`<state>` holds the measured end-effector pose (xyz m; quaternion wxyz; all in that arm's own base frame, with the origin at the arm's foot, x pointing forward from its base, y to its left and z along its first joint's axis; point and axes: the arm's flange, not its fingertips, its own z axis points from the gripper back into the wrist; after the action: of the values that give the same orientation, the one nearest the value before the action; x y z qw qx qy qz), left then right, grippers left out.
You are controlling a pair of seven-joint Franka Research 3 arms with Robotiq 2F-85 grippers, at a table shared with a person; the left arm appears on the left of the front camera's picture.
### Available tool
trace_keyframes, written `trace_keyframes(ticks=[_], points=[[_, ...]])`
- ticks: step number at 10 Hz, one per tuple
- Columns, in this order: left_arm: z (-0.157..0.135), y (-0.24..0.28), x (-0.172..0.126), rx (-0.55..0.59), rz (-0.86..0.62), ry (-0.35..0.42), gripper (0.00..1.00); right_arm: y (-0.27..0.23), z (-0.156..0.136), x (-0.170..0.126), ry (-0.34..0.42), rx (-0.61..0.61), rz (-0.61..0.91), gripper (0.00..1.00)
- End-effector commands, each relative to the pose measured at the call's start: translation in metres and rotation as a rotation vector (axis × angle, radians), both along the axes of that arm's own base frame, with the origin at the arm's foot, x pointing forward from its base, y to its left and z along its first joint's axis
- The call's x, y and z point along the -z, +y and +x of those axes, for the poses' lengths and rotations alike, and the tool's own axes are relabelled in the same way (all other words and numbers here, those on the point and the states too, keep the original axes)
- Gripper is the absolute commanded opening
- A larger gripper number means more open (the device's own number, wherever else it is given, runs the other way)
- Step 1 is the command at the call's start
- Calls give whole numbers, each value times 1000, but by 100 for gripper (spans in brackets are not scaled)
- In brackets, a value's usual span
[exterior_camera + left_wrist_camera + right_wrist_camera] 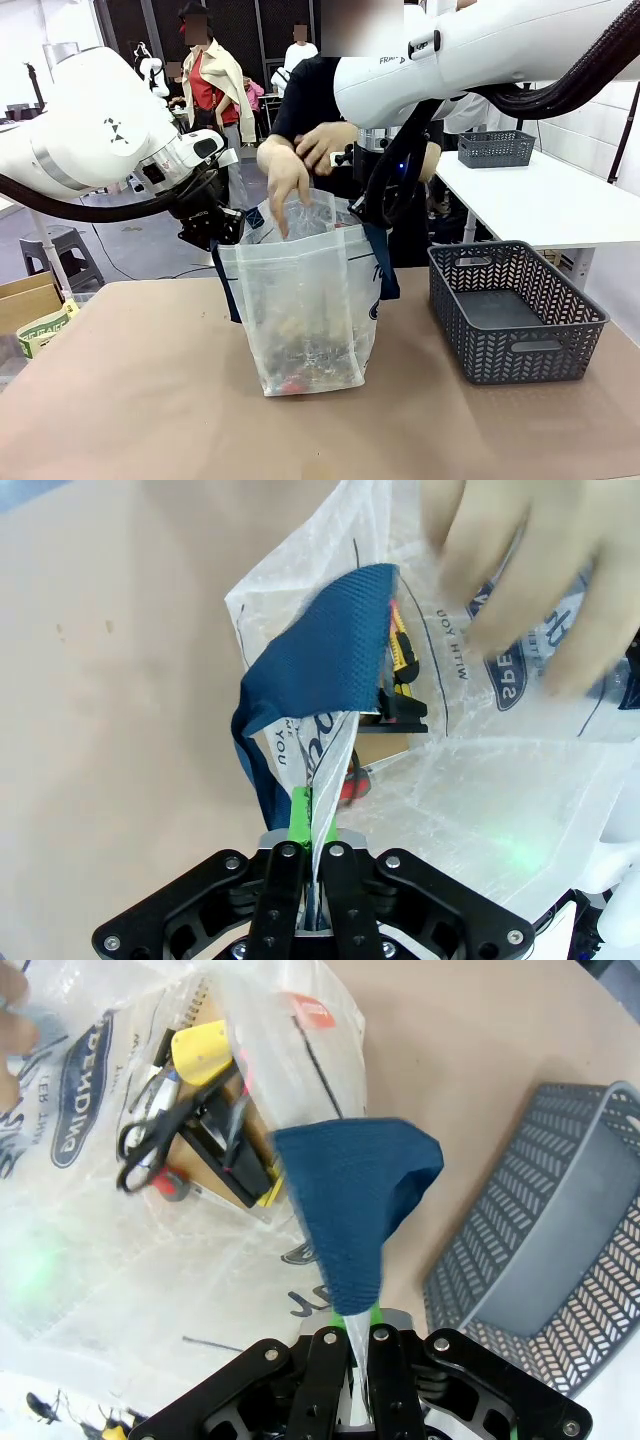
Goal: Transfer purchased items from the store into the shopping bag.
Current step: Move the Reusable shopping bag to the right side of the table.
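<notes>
The shopping bag (305,300), translucent with navy handles, stands upright mid-table with its mouth held wide. My left gripper (222,232) is shut on the bag's left rim, and the left wrist view shows its tips (312,815) pinching the plastic below a navy strap (320,665). My right gripper (378,212) is shut on the right rim (355,1320) under the other strap (360,1190). Purchased items lie inside: scissors (150,1145), a yellow piece (200,1050), and a red bit (350,780). The person's hand (287,185) reaches into the bag's mouth.
A dark grey lattice basket (515,310) stands just right of the bag, close to my right arm. A second basket (495,148) sits on the white table behind. A cardboard box (30,300) is off the table's left edge. Bare tabletop lies in front.
</notes>
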<state>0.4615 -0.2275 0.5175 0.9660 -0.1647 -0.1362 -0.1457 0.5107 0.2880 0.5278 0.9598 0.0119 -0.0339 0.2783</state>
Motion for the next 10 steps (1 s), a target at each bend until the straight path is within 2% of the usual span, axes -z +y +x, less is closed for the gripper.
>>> trace_keyframes(ticks=[1, 10], points=[[0, 0, 1, 0, 1, 1, 0, 0, 0, -1, -3, 0, 1, 0], [0, 0, 1, 0, 1, 1, 0, 0, 0, -1, -3, 0, 1, 0]])
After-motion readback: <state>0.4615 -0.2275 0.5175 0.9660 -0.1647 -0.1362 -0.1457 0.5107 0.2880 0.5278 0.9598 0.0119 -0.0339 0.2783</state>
